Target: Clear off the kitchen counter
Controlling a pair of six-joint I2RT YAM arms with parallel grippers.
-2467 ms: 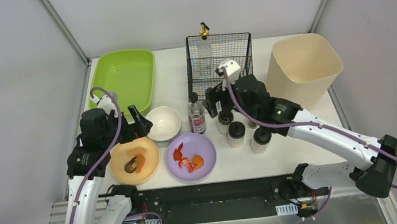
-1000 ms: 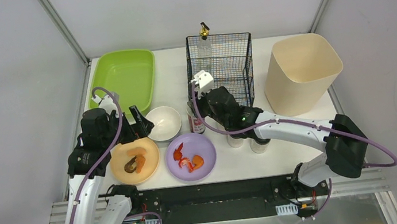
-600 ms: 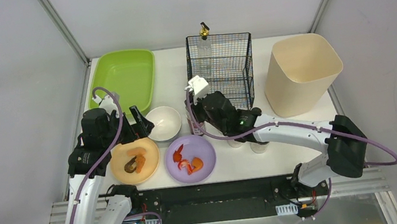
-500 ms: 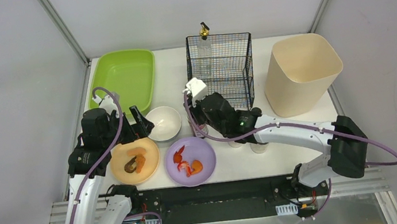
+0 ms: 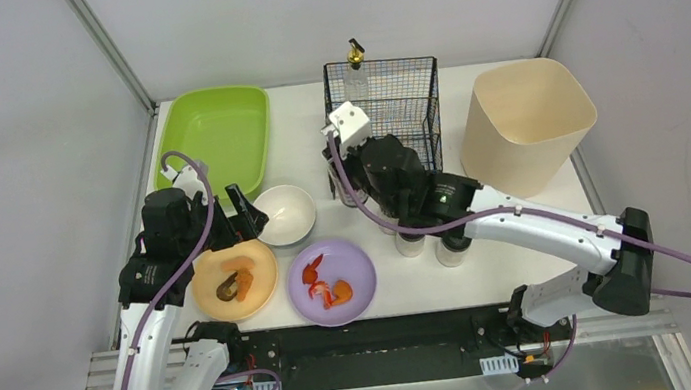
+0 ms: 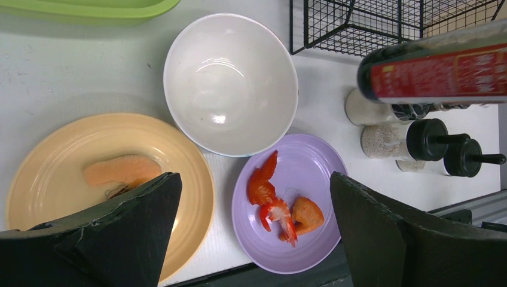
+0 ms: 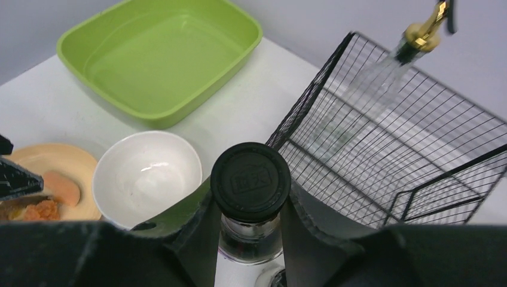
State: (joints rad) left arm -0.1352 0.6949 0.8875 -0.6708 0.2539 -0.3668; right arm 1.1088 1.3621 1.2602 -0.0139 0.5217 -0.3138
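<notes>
Table [image 5: 300,150] filling frame centre, right tool [image 7: 250,233] above it clamped on dark sauce bottle [image 7: 250,179] beside wire basket [image 7: 388,161], left tool [image 6: 254,179] gaping over orange plate [image 6: 60,149]

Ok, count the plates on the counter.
2: the orange plate front left of the counter, the purple plate beside it on its right. None seems hidden.
</notes>
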